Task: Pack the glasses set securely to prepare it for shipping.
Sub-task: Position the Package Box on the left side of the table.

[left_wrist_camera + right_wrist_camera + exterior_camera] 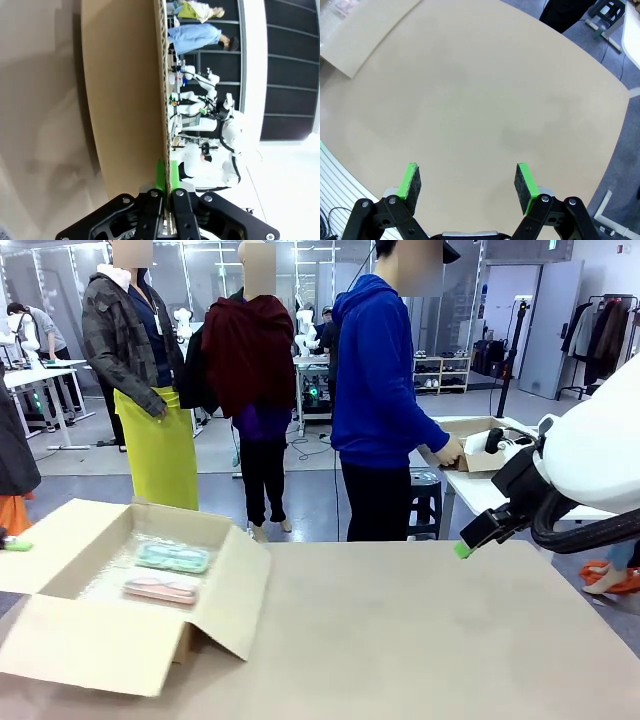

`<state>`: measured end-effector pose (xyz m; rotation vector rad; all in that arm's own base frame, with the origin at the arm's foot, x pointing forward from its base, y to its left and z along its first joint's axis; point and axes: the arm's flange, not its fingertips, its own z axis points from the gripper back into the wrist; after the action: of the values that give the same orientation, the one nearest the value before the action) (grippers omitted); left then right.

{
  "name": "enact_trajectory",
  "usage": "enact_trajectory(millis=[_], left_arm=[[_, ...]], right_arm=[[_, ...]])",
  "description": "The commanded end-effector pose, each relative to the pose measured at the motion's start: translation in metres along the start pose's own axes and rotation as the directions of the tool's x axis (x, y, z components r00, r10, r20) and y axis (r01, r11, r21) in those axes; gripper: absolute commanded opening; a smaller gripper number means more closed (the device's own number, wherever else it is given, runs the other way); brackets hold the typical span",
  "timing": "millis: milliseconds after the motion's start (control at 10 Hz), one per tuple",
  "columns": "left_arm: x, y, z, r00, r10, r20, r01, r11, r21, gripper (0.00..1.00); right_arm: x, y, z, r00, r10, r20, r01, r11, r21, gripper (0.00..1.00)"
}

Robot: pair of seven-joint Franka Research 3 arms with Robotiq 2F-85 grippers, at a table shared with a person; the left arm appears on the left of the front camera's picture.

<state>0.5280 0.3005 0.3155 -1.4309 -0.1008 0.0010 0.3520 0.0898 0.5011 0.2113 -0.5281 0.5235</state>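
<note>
The glasses set lies inside an open cardboard box [100, 645] on bubble wrap: a clear case with mint-green glasses [173, 557] at the back and one with pink glasses [161, 589] in front of it. My left gripper [14, 544] sits at the picture's far left edge. In the left wrist view, that left gripper [166, 176] is shut on the edge of the box's left flap [125, 100]. My right gripper [463, 549] hovers over the right side of the table [420, 630], far from the box. The right wrist view shows the right gripper [468, 182] open with nothing between its pads.
The box's right flap [232, 590] hangs outward toward the table's middle, and its corner [365, 30] shows in the right wrist view. A person in a blue hoodie [375, 380] stands beyond the far edge, hands at a box on a side table [480, 490].
</note>
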Motion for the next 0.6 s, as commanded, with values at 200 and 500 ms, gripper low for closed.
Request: enact_trajectory(millis=[200, 500], left_arm=[[0.02, 0.002, 0.047, 1.0, 0.013, -0.013, -0.012, 0.997, 0.075, 0.02], [0.018, 0.006, 0.047, 1.0, 0.005, 0.008, -0.006, 0.997, 0.079, 0.02]], right_arm=[[-0.001, 0.004, 0.0, 1.0, -0.015, -0.008, 0.015, 1.0, -0.007, 0.94], [-0.001, 0.004, 0.0, 1.0, -0.015, -0.008, 0.015, 1.0, -0.007, 0.94]])
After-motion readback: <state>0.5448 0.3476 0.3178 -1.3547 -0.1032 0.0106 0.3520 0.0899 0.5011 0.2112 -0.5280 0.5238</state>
